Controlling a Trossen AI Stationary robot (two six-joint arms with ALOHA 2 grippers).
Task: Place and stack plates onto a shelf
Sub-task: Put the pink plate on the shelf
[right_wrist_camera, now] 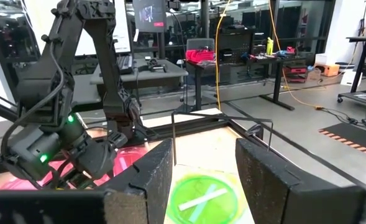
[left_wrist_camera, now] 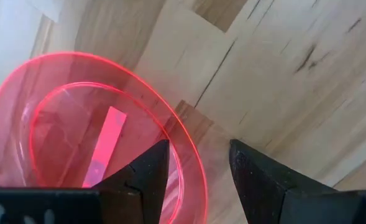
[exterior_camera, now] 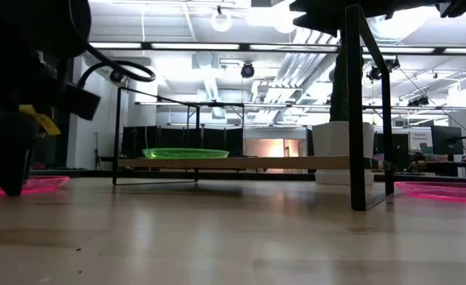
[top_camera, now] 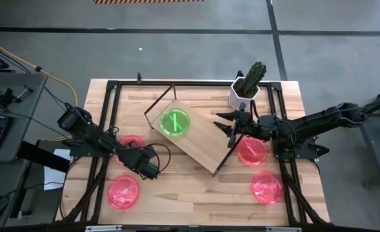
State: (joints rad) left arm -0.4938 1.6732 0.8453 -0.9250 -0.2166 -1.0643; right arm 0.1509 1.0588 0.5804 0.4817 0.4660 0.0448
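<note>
Four pink plates lie flat on the table: two at the left (top_camera: 133, 140) (top_camera: 124, 192) and two at the right (top_camera: 251, 151) (top_camera: 267, 187). One green plate (top_camera: 175, 122) lies flat on the shelf (top_camera: 202, 143), also seen in the low view as the green plate (exterior_camera: 185, 153) on the shelf (exterior_camera: 296, 162). My left gripper (top_camera: 148, 164) is open and low at the farther left pink plate (left_wrist_camera: 89, 143); its fingers stand on either side of the rim (left_wrist_camera: 192, 177). My right gripper (top_camera: 228, 126) is open and hovers over the shelf's right edge, with the green plate (right_wrist_camera: 207, 198) ahead of it. My left gripper comes from above with one finger (left_wrist_camera: 146, 177) inside the pink plate's rim and the other (left_wrist_camera: 263, 183) outside it. The plate lies flat on the table. Whether either finger touches the rim, I cannot tell.
A potted cactus in a white pot (top_camera: 246, 90) stands at the table's far edge beside the shelf. The shelf's dark wire frame (exterior_camera: 359, 111) rises above the board. Dark rails run along the table's edges (top_camera: 102, 129). Bare tabletop lies near the front middle (top_camera: 196, 193).
</note>
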